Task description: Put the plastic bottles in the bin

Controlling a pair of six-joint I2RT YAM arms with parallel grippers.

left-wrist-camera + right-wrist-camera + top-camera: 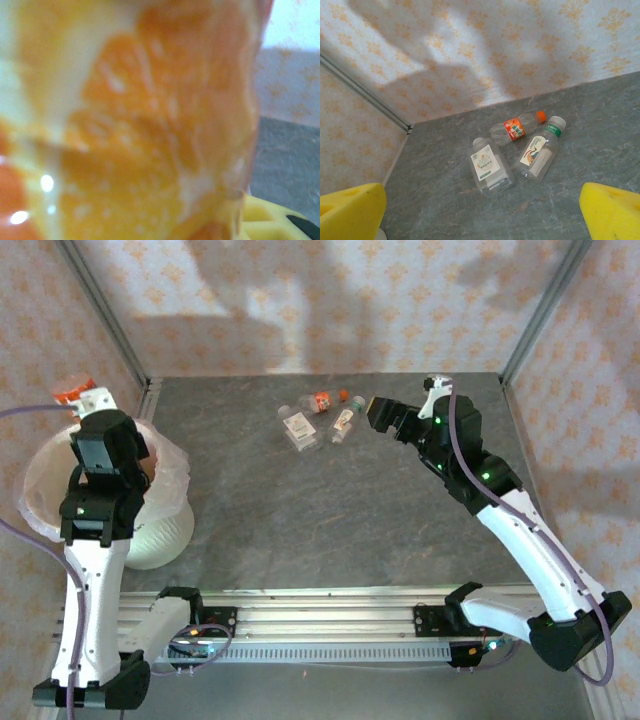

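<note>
From the overhead camera I see a grey worktop [300,530] walled on three sides by patterned paper. My left arm reaches over the bin [35,475], a pale round bucket with a thin white bag [172,468] draped over its rim, standing at the left edge of the worktop. The left jaws are clamped on the orange-wrapped bottle [72,395], held in the air by the bin's far side. I cannot tell whether it hangs squarely over the opening. On the left wrist camera that bottle [150,125] is a blurred orange and white mass pressed close to the lens, with one yellow pad [265,220] peeking out at the lower right.

Three more bottles lie on their sides in a tight cluster toward the back of the worktop, near its middle and well apart from the bin. The square bottle [298,430] with a white label lies nearest the arms. Behind it lies the orange-capped bottle [322,400], and to the right the white-capped bottle [343,423] with a green band at its neck. I cannot tell whether they touch.

My right arm stretches toward this cluster, and the right jaws sit just to its right, high over the worktop. On the right wrist camera the jaws stand wide apart, a yellow pad [350,210] in each lower corner, nothing between them. Ahead lie the square bottle [490,167], the orange-capped bottle [515,129] and the white-capped bottle [540,152].
</note>
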